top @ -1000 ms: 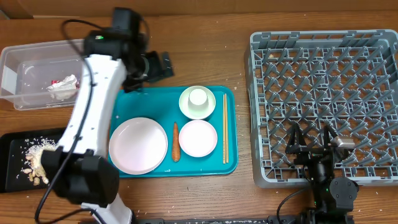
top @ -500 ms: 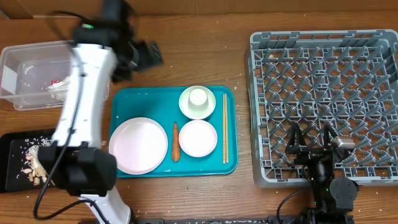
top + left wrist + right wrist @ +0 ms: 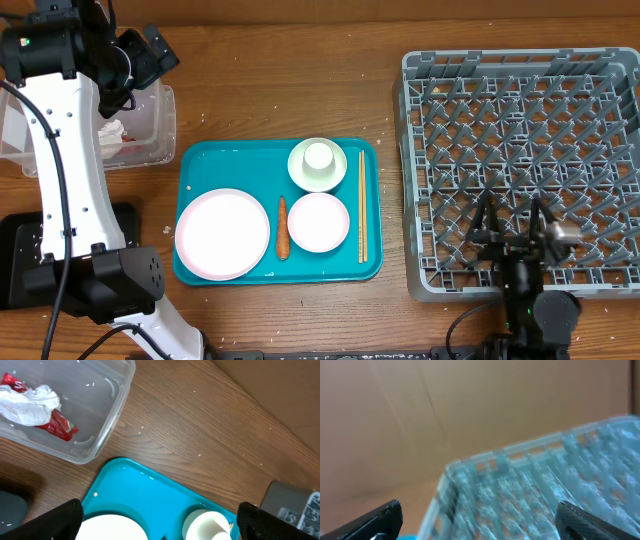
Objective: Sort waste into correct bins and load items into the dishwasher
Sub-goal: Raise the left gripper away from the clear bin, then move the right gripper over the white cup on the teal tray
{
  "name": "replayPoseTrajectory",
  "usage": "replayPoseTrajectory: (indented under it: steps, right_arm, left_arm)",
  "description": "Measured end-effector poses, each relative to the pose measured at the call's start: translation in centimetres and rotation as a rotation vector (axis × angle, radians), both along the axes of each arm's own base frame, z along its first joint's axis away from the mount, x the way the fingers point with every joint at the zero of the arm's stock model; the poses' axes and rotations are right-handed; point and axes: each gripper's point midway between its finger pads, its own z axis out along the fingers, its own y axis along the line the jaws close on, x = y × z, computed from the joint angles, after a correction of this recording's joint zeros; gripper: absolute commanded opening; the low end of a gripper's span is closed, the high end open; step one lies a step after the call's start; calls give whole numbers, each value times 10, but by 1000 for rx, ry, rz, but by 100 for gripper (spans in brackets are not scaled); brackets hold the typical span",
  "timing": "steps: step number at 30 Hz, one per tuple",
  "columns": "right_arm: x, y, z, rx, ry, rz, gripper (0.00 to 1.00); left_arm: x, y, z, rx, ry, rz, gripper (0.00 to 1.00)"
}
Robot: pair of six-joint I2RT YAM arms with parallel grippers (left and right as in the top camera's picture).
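Left gripper (image 3: 148, 52) is hanging fully spread and holding nothing, over the clear tub (image 3: 155, 125) at the table's 10 o'clock corner. Napkin (image 3: 31, 399) and red wrapper (image 3: 61, 428) are already lying in the tub, touching each other. Right gripper (image 3: 512, 222) is sitting wide open too, empty, above the lower middle of the dish rack (image 3: 520, 110).

I'm guessing the next waste is the carrot (image 3: 282, 240). It's lying on the teal tray (image 3: 220, 165) between plate (image 3: 222, 233) and pink bowl (image 3: 318, 221), long axis running 12 to 6. From the left gripper it's sitting at about 5 o'clock, well apart.

- **Carrot:** I'm reading it as light and stiff, round in section so prone to rolling, with slightly slick skin. Pinching across the thick middle, closing 9 to 3, is looking best. Room is tight, with the plate rim just beside it.
- **Plate:** Looking glazed, rigid and breakable, probably the heaviest piece, so I'd be taking it by the rim.
- **Cup:** Cup (image 3: 318, 156) is standing inside the white bowl (image 3: 298, 172) at the tray's 12 o'clock. I'd be lifting it out by its lip first.
- **Chopsticks:** Chopsticks (image 3: 361, 205) are lying along the tray's 3 o'clock side.
- **Black tray:** Black tray (image 3: 15, 265) is sitting at the table's 8 o'clock, mostly hidden behind the left arm. I can't tell what's in it.
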Motion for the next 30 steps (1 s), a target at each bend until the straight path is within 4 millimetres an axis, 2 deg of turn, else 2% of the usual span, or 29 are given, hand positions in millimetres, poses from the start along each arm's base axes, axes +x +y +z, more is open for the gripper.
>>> replayPoseTrajectory:
  steps: [2, 8, 14, 17, 21, 24, 30]
  right_arm:
    - [-6, 13, 26, 80, -104, 92, 100]
    - [-17, 44, 43, 282, -134, 328, 100]
    - [-33, 54, 74, 431, -227, 453, 100]
    - [-34, 56, 77, 486, -221, 484, 100]
    - [-32, 57, 88, 519, -180, 488, 100]
    - [-27, 60, 108, 496, -109, 478, 100]
    - [8, 74, 147, 413, 161, 495, 100]
  left_arm:
    - [0, 2, 0, 12, 2, 7, 100]
    - [-1, 5, -1, 25, 5, 14, 100]
    - [-1, 6, -1, 30, 6, 17, 100]
    - [-1, 6, -1, 31, 6, 17, 100]
    - [-1, 6, -1, 31, 6, 17, 100]
    - [-1, 6, -1, 31, 6, 17, 100]
    - [-1, 7, -1, 34, 7, 19, 100]
